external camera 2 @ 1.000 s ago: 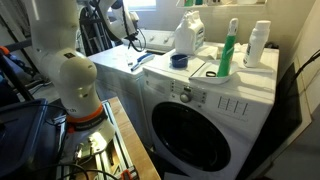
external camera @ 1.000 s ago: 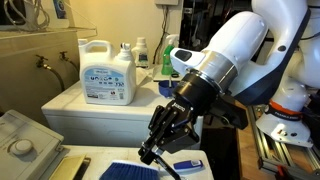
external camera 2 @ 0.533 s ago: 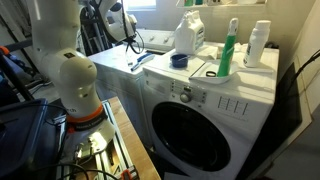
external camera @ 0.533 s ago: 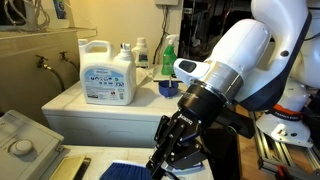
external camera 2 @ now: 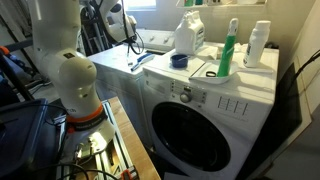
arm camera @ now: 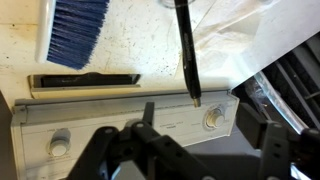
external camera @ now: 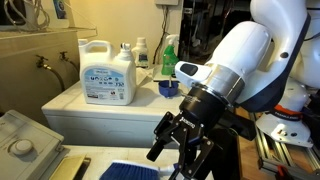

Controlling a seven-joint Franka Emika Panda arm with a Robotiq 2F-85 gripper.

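- Wrist view: my pincer (arm camera: pixel 185 145), fingers apart, hovers near the black handle (arm camera: pixel 187 55).
- I judge it best centred over that handle, clear of the blue brush (arm camera: pixel 78 30).

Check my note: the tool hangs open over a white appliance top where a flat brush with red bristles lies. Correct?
Not quite. The flat brush has blue bristles, not red, as the wrist view shows. The tool does hang open over the white appliance top.

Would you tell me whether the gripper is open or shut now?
Open: in the wrist view the gripper has its fingers wide apart, nothing between them, clear of the blue-bristled brush.
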